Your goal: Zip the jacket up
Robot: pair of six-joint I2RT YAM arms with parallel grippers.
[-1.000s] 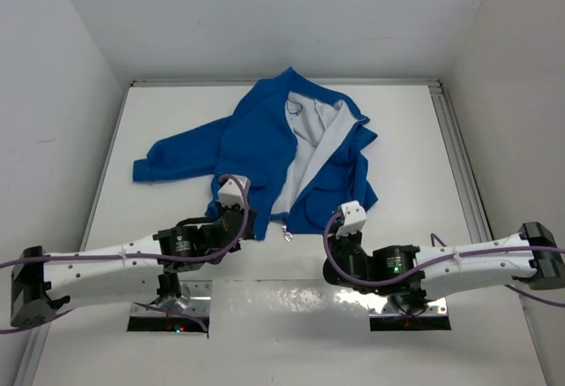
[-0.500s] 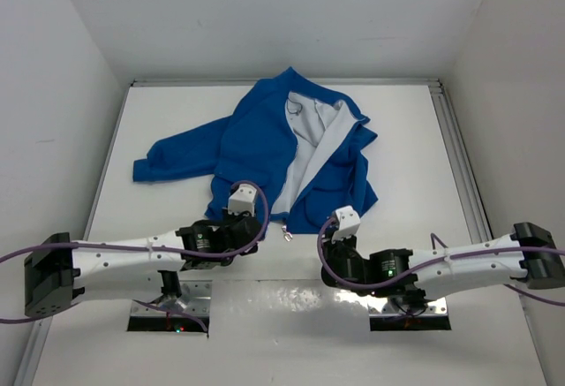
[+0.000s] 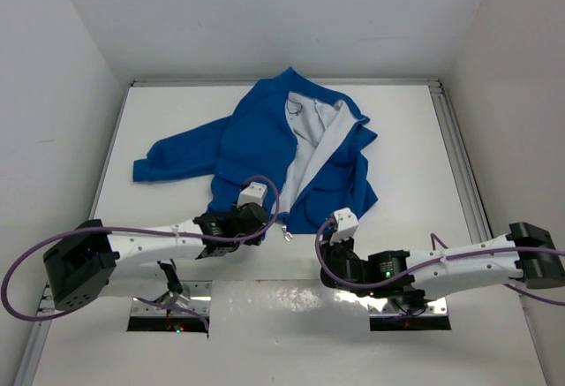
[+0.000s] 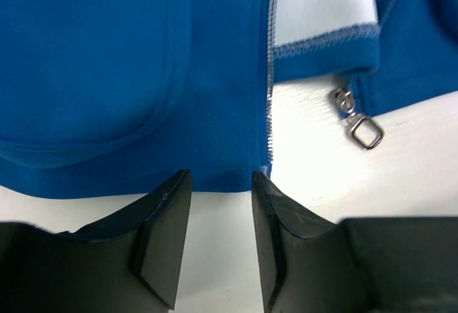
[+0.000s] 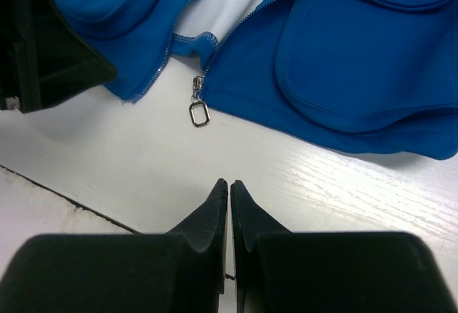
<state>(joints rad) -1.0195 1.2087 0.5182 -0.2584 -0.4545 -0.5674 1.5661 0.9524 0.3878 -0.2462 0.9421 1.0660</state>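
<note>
1. Jacket (image 3: 256, 139), bright blue, lies spread on the white surface (image 3: 415, 156), out past both arms and toward the far wall. Its front is open, the pale lining shows, and one sleeve stretches out on the left arm's side.
2. The left arm reaches low and long, with its forearm nearly flat, angled inward to the jacket's near hem. The left end effector (image 3: 258, 220) sits at the hem of the front panel on its own side.
3. That end effector is released. Its two dark fingers (image 4: 161, 241) stand apart with nothing between them, and their tips are at the hem edge beside the bottom of the zipper teeth (image 4: 270, 76). Whether they touch the cloth cannot be told.
4. The right arm also lies low, folded inward. The right end effector (image 5: 229, 184) is over bare surface, just short of the other front panel's hem. It is clenched, fingertips pressed together and empty.
5. The overhead view gives the jacket's whole layout and both arm poses, but the metal zipper pull (image 5: 199, 113) is only a speck there.
6. The right wrist view shows the pull plainly. It is a small rectangular ring lying on the surface at the bottom of the opening, ahead of the closed tips and apart from them.
7. The left wrist view shows the pull off to the right of its fingers, at the opposite panel's corner, with the two zipper sides unjoined.
</note>
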